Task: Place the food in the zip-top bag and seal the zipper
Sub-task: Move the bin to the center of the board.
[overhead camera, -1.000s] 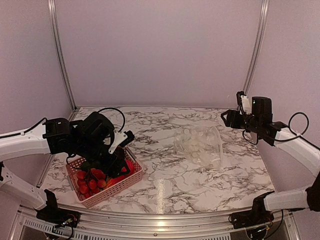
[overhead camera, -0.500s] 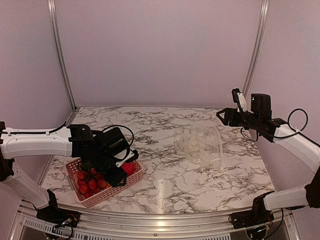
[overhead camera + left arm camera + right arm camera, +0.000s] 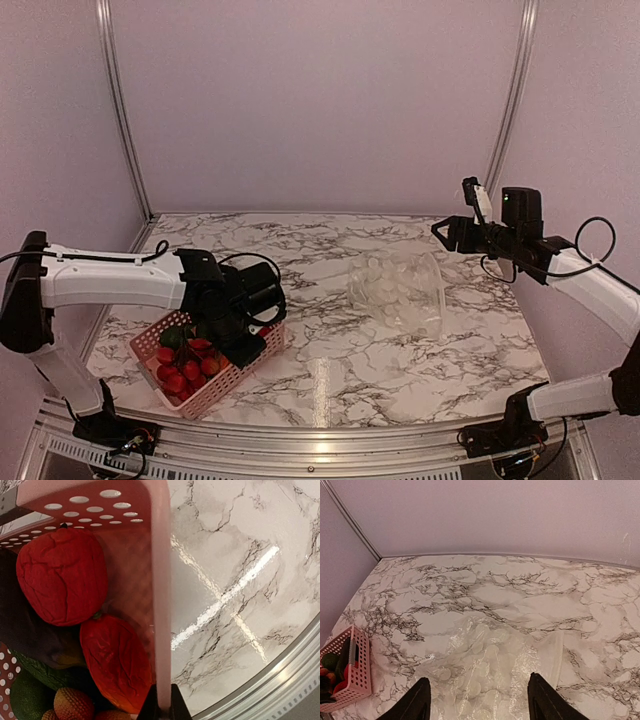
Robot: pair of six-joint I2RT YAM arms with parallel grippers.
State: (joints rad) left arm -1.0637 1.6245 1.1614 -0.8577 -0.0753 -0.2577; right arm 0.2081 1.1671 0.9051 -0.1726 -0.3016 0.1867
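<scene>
Your left gripper is pinching the side wall of the pink basket, with its jaws squeezed tight on the thin plastic. It is grasping the wall, not any food, so I am guessing you are getting ready to drag or tip the whole basket.

All the food is sitting inside the basket, on the left of the pinched wall. A red piece is lying right beside the fingertips. The round red tomato is sitting farther ahead of them. The dark eggplant, a green piece and a bumpy strawberry piece are tucked off to the left. On the right of the wall, the marble table is showing.

Your right gripper is hovering wide open and holding nothing. The zip-top bag is lying on the table below and ahead of its fingers, well apart from the basket. The whitish zipper is lying just ahead of the right finger. I think this hand is placed there so it can hold the bag's mouth.
</scene>
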